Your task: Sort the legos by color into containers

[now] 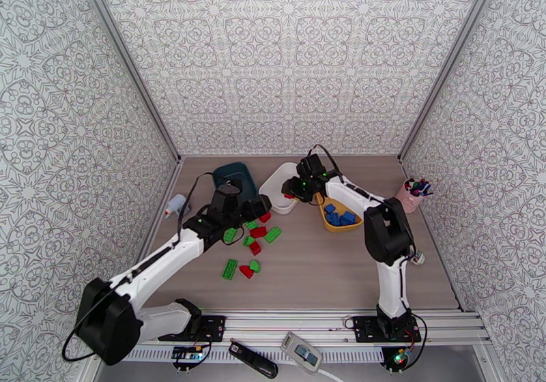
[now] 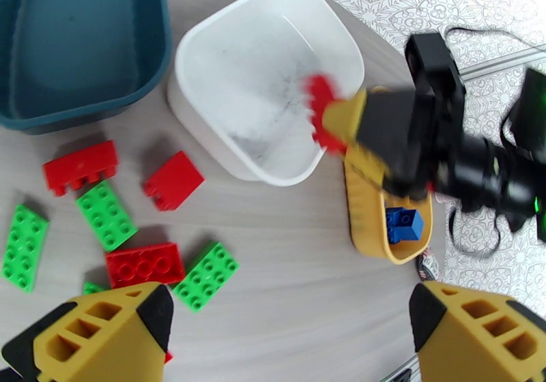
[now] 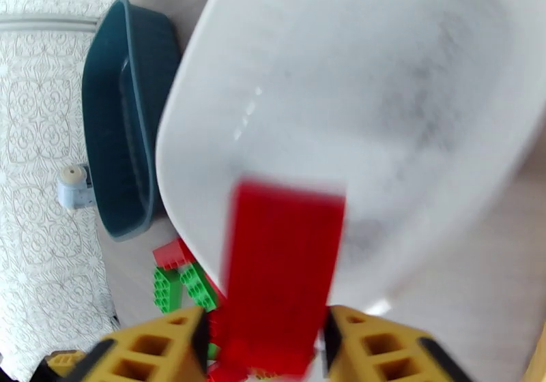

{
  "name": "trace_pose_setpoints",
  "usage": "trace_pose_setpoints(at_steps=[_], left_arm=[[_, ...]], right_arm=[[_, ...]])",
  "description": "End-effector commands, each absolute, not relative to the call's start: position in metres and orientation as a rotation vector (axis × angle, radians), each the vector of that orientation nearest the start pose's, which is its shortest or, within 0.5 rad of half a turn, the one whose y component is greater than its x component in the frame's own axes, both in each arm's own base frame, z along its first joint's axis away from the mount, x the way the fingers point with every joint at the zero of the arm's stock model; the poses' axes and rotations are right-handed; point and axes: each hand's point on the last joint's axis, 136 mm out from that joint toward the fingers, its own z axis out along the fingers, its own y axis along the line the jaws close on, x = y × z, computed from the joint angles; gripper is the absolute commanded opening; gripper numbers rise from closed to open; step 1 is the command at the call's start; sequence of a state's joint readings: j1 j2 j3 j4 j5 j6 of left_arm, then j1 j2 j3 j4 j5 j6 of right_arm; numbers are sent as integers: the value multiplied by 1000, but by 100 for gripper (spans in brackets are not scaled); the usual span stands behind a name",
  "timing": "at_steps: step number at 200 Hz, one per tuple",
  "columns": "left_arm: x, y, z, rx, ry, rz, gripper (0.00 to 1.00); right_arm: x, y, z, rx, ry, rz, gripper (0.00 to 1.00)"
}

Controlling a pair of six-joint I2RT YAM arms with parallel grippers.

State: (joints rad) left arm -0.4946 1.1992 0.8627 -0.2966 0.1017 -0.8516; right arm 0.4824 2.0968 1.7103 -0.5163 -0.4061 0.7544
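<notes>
Over the white tub's (image 1: pixel 280 174) near-right rim, the right gripper (image 3: pixel 263 335) grips a red brick (image 3: pixel 283 274). The left gripper (image 2: pixel 286 312) hangs open above loose red and green bricks (image 1: pixel 257 232), near the teal tub (image 1: pixel 235 172).

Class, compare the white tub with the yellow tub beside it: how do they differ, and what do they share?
Colour: the white tub is white, the yellow tub mustard yellow.
Contents: the white tub shows no bricks inside; the yellow tub holds several blue bricks.
Position: the white tub sits beside the dark teal tub, the yellow tub on the white tub's other side.
Both are shallow, rounded plastic tubs upright on the table.
</notes>
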Motion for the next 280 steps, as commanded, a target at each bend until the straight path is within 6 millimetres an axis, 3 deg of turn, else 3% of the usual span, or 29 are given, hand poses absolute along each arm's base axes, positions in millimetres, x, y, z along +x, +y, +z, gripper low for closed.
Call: trace_pose_setpoints(at_steps=[1,39,76,153,201,246,280], left_arm=[[297,-166,167,-376,2378,-699,97],[273,-145,155,-403,2403,-622,97],[256,-139,144,-390,2461,-567,95],[232,-138,126,-396,2524,-484,92],[229,-127,114,-517,2512,-539,93],[233,-97,110,-695,2459,-618,95],[239,-75,106,-872,2387,-773,96]], right_arm=[[454,321,140,168,2647,1031,59],[449,315,153,135,2634,1000,59],[429,307,161,70,2641,910,56],[369,305,140,-128,2724,604,60],[328,327,126,-383,2735,477,61],[282,368,109,-653,2736,448,66],[260,398,96,-813,2732,440,69]])
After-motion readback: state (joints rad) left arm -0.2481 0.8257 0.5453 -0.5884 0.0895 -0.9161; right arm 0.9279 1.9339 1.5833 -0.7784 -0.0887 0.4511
